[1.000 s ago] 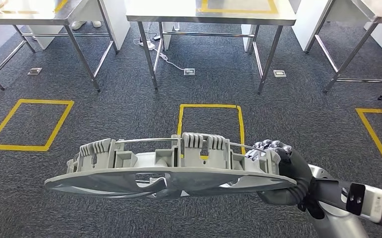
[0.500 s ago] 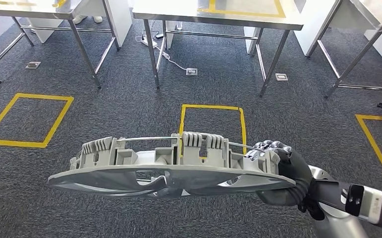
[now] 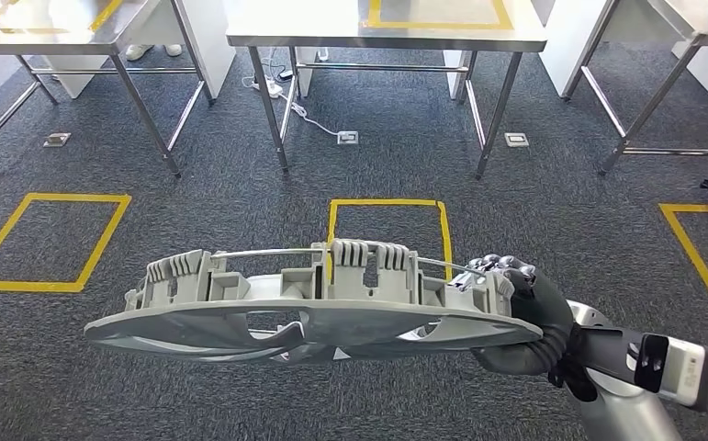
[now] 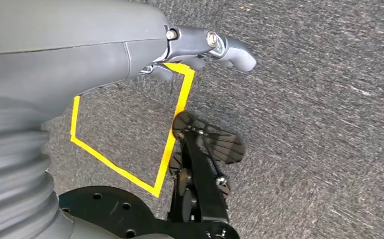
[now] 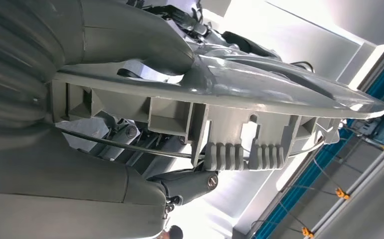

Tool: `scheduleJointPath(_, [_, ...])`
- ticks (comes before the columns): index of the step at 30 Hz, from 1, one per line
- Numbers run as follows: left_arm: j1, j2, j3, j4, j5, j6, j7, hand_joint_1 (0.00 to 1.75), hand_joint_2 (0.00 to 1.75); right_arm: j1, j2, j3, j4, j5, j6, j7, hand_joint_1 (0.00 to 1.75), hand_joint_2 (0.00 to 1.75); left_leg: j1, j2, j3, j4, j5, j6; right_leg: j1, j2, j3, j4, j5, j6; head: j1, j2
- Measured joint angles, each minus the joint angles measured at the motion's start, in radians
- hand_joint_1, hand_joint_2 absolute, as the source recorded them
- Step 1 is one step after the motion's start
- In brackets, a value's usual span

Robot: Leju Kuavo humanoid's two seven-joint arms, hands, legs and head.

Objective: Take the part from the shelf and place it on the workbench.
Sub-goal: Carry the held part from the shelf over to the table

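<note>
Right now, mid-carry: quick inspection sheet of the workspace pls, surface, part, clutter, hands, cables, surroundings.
Surface: steel workbench ahead, a yellow tape outline on its top, nothing seen on the visible part of it.
Job's things: grey part held level above the carpet, not yet at the bench.
Clutter: nothing seen.
Hands: right hand grips the part's right end; left hand hangs over the floor, holding nothing.
Cables: white power strip and cord under the bench; floor outlets nearby.
Surroundings: grey carpet, yellow floor box directly ahead, more steel tables either side.
</note>
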Motion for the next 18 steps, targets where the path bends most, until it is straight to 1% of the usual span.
scheduleJointPath(1, [0.0,0.0,0.0,0.0,0.0,0.0,0.0,0.0,1.75,0.0,0.0,0.0,0.0,0.0,0.0,0.0,1.75,1.75,0.0,0.0,0.028,-0.071,0.046,0.002,0.0,0.001,0.008,0.0,-0.006,0.003,-0.001,0.0])
scheduleJointPath(2, [0.0,0.001,0.0,0.0,0.0,0.001,0.0,0.0,1.75,-0.001,0.0,0.0,0.0,0.0,0.0,-0.001,1.75,1.75,-0.001,-0.001,0.058,-0.14,0.078,0.005,0.002,0.002,0.015,0.002,-0.014,0.008,-0.002,0.0])
scheduleJointPath(3, [0.0,0.001,0.0,0.0,-0.001,0.001,0.0,0.0,1.75,-0.001,0.0,0.0,0.0,0.0,-0.001,-0.001,1.75,1.75,-0.002,-0.001,0.081,-0.192,0.097,0.01,0.004,0.003,0.019,0.003,-0.019,0.013,-0.003,0.0])
scheduleJointPath(4, [0.0,0.001,0.0,0.0,-0.001,0.001,0.0,0.0,1.75,-0.002,0.0,0.001,0.001,0.0,-0.001,-0.002,1.75,1.75,-0.003,-0.002,0.093,-0.221,0.102,0.016,0.006,0.004,0.021,0.004,-0.024,0.018,-0.003,0.0])
scheduleJointPath(5, [-0.001,0.001,0.0,0.0,-0.003,0.001,0.0,0.0,1.75,-0.003,0.0,0.001,0.001,0.0,-0.002,-0.002,1.75,1.75,-0.005,-0.002,0.097,-0.229,0.095,0.022,0.007,0.005,0.022,0.003,-0.027,0.024,-0.002,0.0])
scheduleJointPath(7, [-0.001,0.001,0.0,0.0,-0.007,0.001,-0.002,0.0,1.75,-0.004,0.0,0.002,0.001,0.0,-0.006,-0.002,1.75,1.75,-0.005,-0.003,0.1,-0.233,0.092,0.035,0.004,0.004,0.024,0.003,-0.033,0.036,-0.001,0.0])
scheduleJointPath(8, [-0.001,0.0,0.0,0.0,-0.01,0.001,-0.003,0.0,1.75,-0.006,0.0,0.003,0.001,0.0,-0.008,-0.001,1.75,1.75,-0.004,-0.003,0.104,-0.236,0.09,0.042,0.003,0.002,0.02,0.016,-0.04,0.042,0.0,0.0])
scheduleJointPath(9, [-0.002,0.0,0.0,0.0,-0.012,0.001,-0.004,0.0,1.75,-0.009,0.0,0.003,0.001,0.0,-0.01,-0.001,1.75,1.75,-0.002,-0.002,0.108,-0.239,0.089,0.048,0.002,0.001,0.005,0.05,-0.057,0.047,0.002,0.0])
scheduleJointPath(10, [-0.002,0.0,0.0,0.0,-0.013,0.001,-0.005,0.0,1.75,-0.011,0.0,0.003,0.001,-0.001,-0.012,0.0,1.75,1.75,0.0,-0.002,0.112,-0.241,0.086,0.053,0.0,-0.001,-0.024,0.105,-0.08,0.052,0.005,0.0])
scheduleJointPath(11, [-0.002,0.001,0.0,-0.001,-0.014,0.001,-0.006,0.0,1.75,-0.013,0.0,0.004,0.001,-0.001,-0.014,0.0,1.75,1.75,0.0,-0.002,0.116,-0.241,0.082,0.056,0.0,-0.001,-0.066,0.177,-0.107,0.055,0.007,0.0])
scheduleJointPath(12, [-0.002,0.001,0.0,-0.001,-0.014,0.001,-0.006,0.0,1.75,-0.014,0.0,0.005,0.001,-0.001,-0.015,0.001,1.75,1.75,0.0,-0.001,0.119,-0.241,0.078,0.058,-0.001,-0.001,-0.111,0.246,-0.128,0.058,0.009,0.0])
scheduleJointPath(13, [-0.002,0.001,0.0,-0.001,-0.014,0.001,-0.006,0.0,1.75,-0.014,0.0,0.006,0.002,-0.001,-0.016,0.002,1.75,1.75,0.0,-0.001,0.124,-0.24,0.073,0.058,-0.002,-0.001,-0.145,0.291,-0.132,0.059,0.009,0.0])
scheduleJointPath(14, [-0.002,0.002,0.0,-0.001,-0.015,0.001,-0.006,0.0,1.75,-0.015,0.0,0.008,0.002,-0.001,-0.017,0.003,1.75,1.75,0.0,-0.002,0.13,-0.24,0.067,0.057,-0.002,-0.001,-0.162,0.3,-0.113,0.06,0.011,0.0])
scheduleJointPath(15, [-0.001,0.001,0.0,-0.001,-0.015,0.001,-0.006,0.0,1.75,-0.016,0.0,0.009,0.003,-0.001,-0.018,0.004,1.75,1.75,0.0,-0.003,0.139,-0.24,0.061,0.055,-0.003,-0.002,-0.158,0.266,-0.074,0.058,0.012,0.0])
scheduleJointPath(16, [-0.001,0.001,0.0,-0.001,-0.015,0.001,-0.006,0.0,1.75,-0.019,0.0,0.009,0.003,-0.002,-0.019,0.004,1.75,1.75,0.0,-0.003,0.149,-0.239,0.053,0.052,-0.003,-0.003,-0.137,0.201,-0.022,0.056,0.014,0.0])
scheduleJointPath(17, [-0.001,0.001,0.0,-0.001,-0.015,0.001,-0.006,0.0,1.75,-0.022,0.0,0.01,0.004,-0.003,-0.02,0.003,1.75,1.75,-0.001,-0.004,0.158,-0.239,0.046,0.049,-0.002,-0.004,-0.11,0.131,0.018,0.052,0.015,0.0])
scheduleJointPath(18, [-0.002,0.001,0.0,-0.001,-0.015,0.001,-0.006,0.0,1.75,-0.026,0.001,0.011,0.004,-0.004,-0.021,0.003,1.75,1.75,-0.003,-0.004,0.163,-0.238,0.039,0.043,0.001,-0.006,-0.086,0.073,0.042,0.046,0.017,0.0])
